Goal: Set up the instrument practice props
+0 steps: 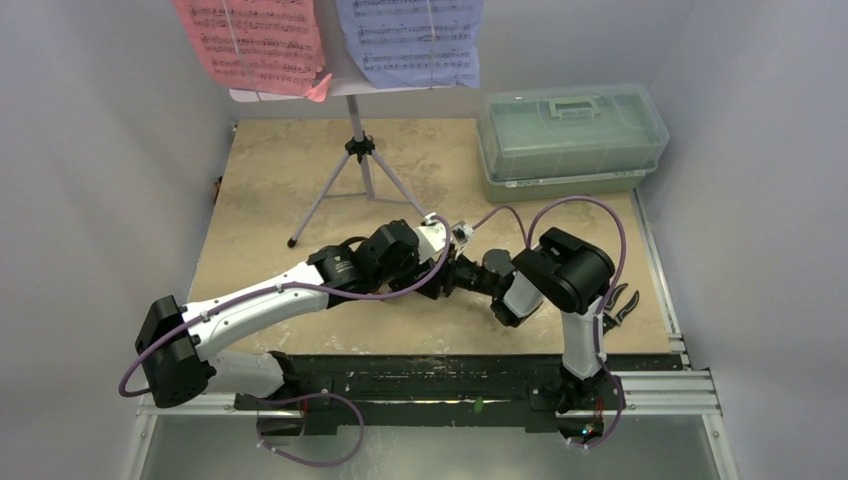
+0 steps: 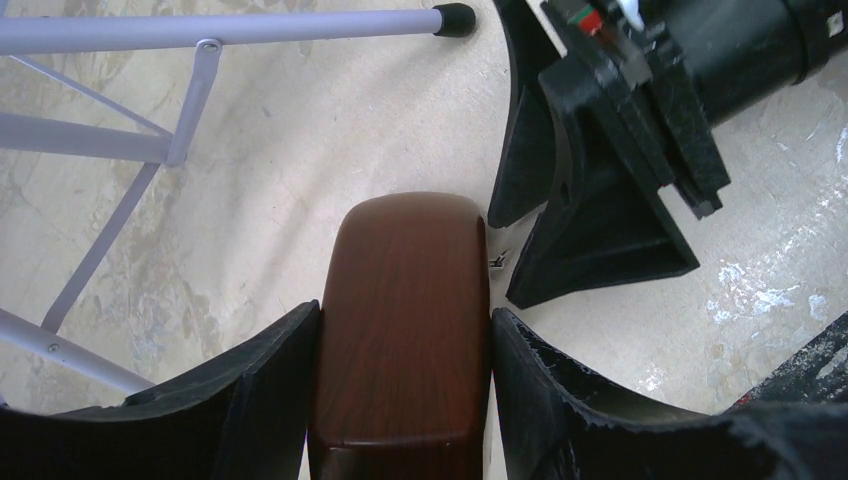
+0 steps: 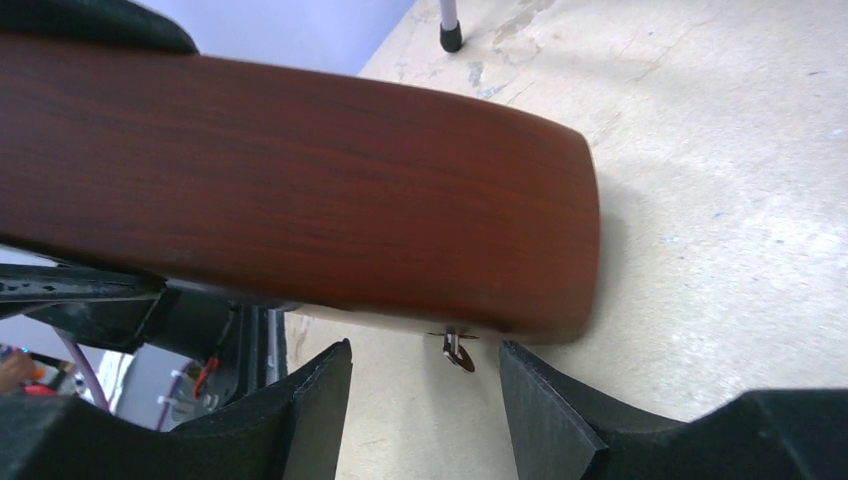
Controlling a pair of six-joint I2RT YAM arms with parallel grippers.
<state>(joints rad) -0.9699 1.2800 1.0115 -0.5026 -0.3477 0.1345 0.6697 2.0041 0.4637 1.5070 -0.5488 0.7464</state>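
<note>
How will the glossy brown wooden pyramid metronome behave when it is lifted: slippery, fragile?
Likely stiff: the glossy brown wooden pyramid metronome looks solid. Its polished, tapering sides might slip between the fingers of the left hand. The small key sticking out of it looks fragile.

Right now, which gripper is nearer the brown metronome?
Left. The left gripper clamps the metronome between its fingers; the right gripper sits just beside it, jaws open, not gripping.

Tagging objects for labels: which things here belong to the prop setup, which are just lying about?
Job: lavender music stand, pink music sheet, pale-blue music sheet, brown metronome gripped by the left pincer.
Lying about: translucent green lidded box, black pliers.
</note>
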